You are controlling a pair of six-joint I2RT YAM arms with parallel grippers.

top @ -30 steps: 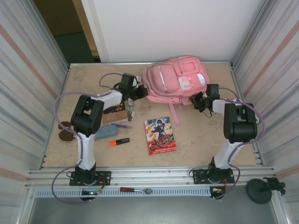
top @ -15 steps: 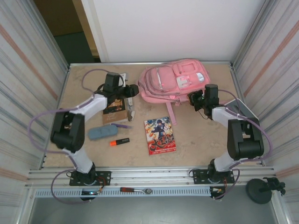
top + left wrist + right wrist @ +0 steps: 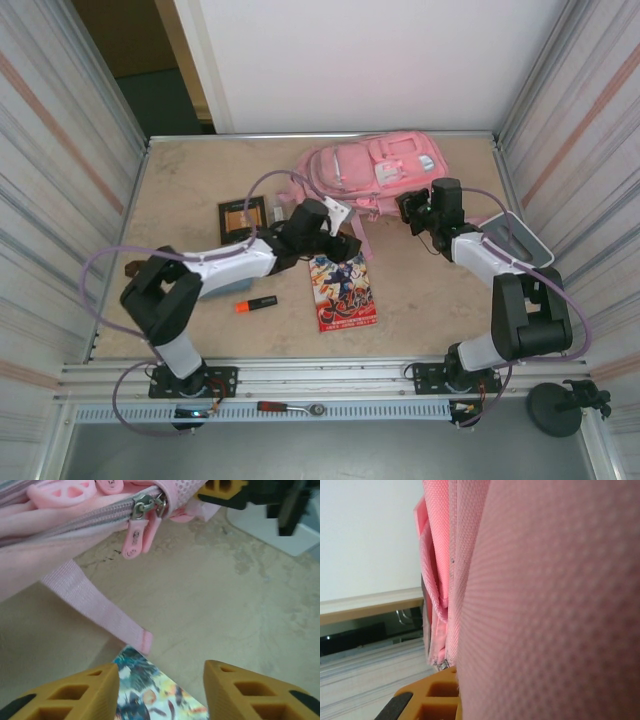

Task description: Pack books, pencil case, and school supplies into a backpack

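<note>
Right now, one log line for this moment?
left tool: open over red comic | right tool: shut on backpack | orange marker: on table

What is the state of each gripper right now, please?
Left gripper: open, holding nothing.
Right gripper: closed on the backpack fabric.

Backpack (image 3: 380,170) pink woven cloth, metal zip (image 3: 145,502); comic (image 3: 345,295) glossy paper; tabletop (image 3: 190,190) matt, mottled
</note>
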